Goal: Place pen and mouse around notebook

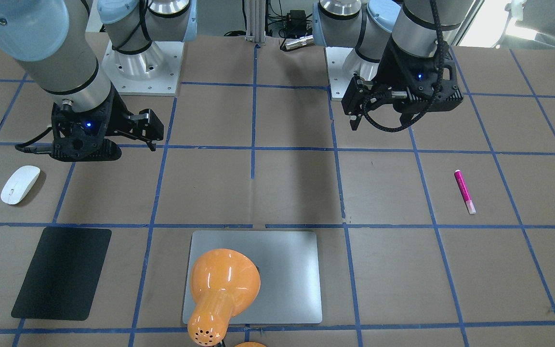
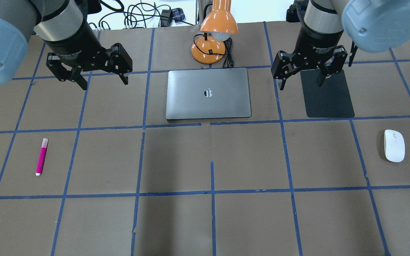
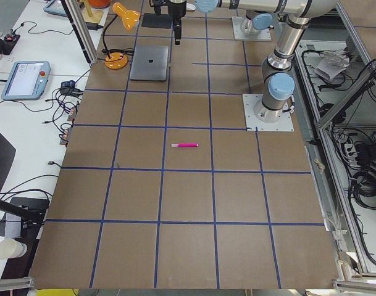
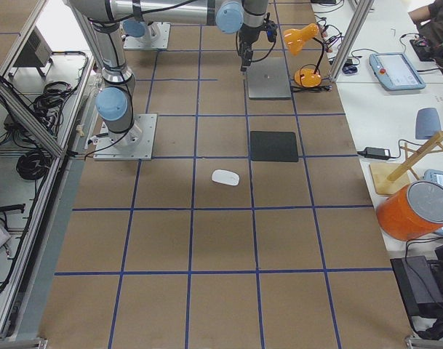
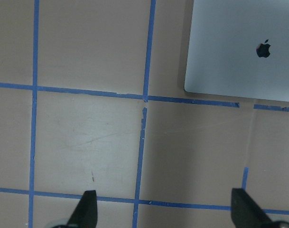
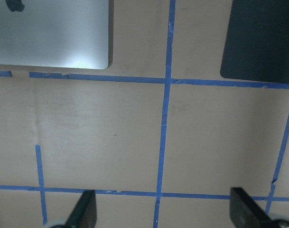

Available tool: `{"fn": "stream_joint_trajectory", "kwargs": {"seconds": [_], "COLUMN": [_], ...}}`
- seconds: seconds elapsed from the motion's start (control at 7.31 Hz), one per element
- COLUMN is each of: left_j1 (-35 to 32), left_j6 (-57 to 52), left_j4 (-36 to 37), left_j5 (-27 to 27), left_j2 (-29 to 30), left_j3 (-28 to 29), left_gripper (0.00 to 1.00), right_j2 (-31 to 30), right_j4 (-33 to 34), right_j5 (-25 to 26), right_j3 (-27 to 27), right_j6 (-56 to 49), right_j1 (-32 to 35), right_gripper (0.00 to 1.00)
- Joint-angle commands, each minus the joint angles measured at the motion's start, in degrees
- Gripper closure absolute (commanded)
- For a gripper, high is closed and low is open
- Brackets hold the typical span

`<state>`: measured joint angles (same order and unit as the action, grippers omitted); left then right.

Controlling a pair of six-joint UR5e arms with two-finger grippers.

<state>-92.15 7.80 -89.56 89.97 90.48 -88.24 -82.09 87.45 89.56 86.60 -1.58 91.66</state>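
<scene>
Overhead view, left to right. My left arm comes in from the upper left with its wrist bent down. My left gripper hangs above the table, fingers pointing down and spread wide with nothing between them. In the left wrist view the two fingertips stand far apart over a crossing of blue tape, with a corner of the notebook at upper right.

The pen lies flat on the table, nearer my base than the left gripper and well apart from the notebook. Its pale end points away from me.

The notebook lies closed at the centre of the far half, between my two grippers. The orange lamp stands just beyond its far edge. In the front-facing view the lamp's shade hides part of the notebook.

My right arm mirrors the left. My right gripper hangs fingers down, likewise spread wide and holding nothing, over the strip between the notebook and the black mat.

The mouse rests on the table far right, nearer me than the mat and well apart from the notebook.
</scene>
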Motion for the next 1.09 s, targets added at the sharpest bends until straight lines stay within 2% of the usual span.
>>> {"fn": "stream_joint_trajectory", "kwargs": {"seconds": [0.0,0.41,0.55,0.68,0.82,0.96], "left_j1": [0.1,4.0,6.7,11.3,16.2,19.9], "left_j6": [-0.1,-5.7,-7.0,-14.1,-20.0,-24.6], "left_j4": [0.0,-2.3,-4.8,-5.3,-5.6,-5.7], "left_j5": [-0.2,0.6,0.7,0.7,0.7,0.7], "left_j2": [0.1,-2.8,-3.8,-4.4,-5.0,-5.5], "left_j3": [0.0,-1.4,-1.5,-1.6,-1.6,-1.6], "left_gripper": [0.00,0.00,0.00,0.00,0.00,0.00], "right_j2": [0.3,0.5,0.5,0.5,0.6,0.6], "right_j4": [-0.1,0.3,0.5,1.2,3.8,10.7], "right_j5": [0.0,0.2,0.2,0.2,0.2,0.2], "right_j3": [0.1,1.3,2.1,3.5,6.4,11.7], "right_j6": [-0.2,-0.5,-0.6,-3.2,-6.0,-10.3], "right_j1": [-0.3,-1.2,-2.1,-4.5,-8.8,-13.4], "right_gripper": [0.00,0.00,0.00,0.00,0.00,0.00]}}
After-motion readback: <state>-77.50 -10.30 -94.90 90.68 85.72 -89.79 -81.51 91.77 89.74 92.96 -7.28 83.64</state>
